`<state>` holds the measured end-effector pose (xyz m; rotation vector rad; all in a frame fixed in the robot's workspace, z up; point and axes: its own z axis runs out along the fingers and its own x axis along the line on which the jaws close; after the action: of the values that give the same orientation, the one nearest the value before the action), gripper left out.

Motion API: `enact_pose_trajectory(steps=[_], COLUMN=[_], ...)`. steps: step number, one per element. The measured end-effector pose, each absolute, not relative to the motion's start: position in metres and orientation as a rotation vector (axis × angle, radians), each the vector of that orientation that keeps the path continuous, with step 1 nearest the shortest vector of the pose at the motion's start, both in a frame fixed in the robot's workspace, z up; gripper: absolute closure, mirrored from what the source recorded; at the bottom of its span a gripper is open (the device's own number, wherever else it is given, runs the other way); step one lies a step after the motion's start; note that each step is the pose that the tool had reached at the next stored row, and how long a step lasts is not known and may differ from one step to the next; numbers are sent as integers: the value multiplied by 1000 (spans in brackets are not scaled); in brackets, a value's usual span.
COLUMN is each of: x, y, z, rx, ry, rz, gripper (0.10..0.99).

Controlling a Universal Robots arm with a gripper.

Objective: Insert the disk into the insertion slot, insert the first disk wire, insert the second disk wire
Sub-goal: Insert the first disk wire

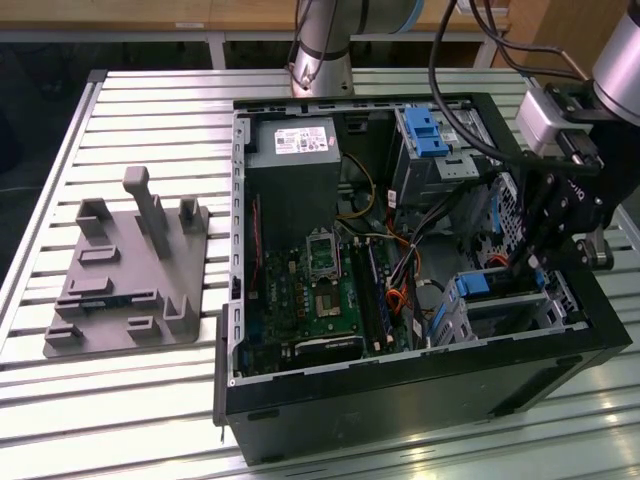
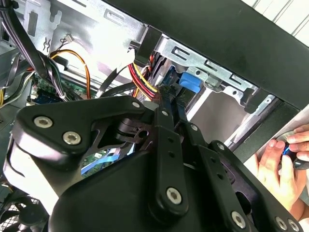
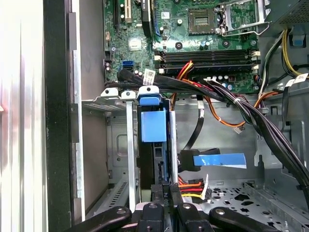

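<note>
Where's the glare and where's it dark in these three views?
Exterior view: glare streaks the slatted table, while the computer case interior is dim. First wrist view: the table beside the case is blown out white, the insertion slot is shadowed, the disk in its blue carrier is well lit. Second wrist view: the table is washed out, the gripper reads dark.

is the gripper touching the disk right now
Cannot tell. In the first wrist view the gripper ends right at the disk, but it hides the meeting spot; neither contact nor gap shows plainly.

Matt sheet-metal insertion slot (image 3: pixel 118 145)
</note>
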<state>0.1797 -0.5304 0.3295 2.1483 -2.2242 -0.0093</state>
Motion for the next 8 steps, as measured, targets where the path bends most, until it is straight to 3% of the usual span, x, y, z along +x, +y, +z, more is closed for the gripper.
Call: enact_pose_trajectory(steps=[7,8], x=[180,180], y=[-532,-532], z=[325,326], rx=[2149,2149], ry=[-2225,-2224], rz=[-11,-10], gripper=[902,843])
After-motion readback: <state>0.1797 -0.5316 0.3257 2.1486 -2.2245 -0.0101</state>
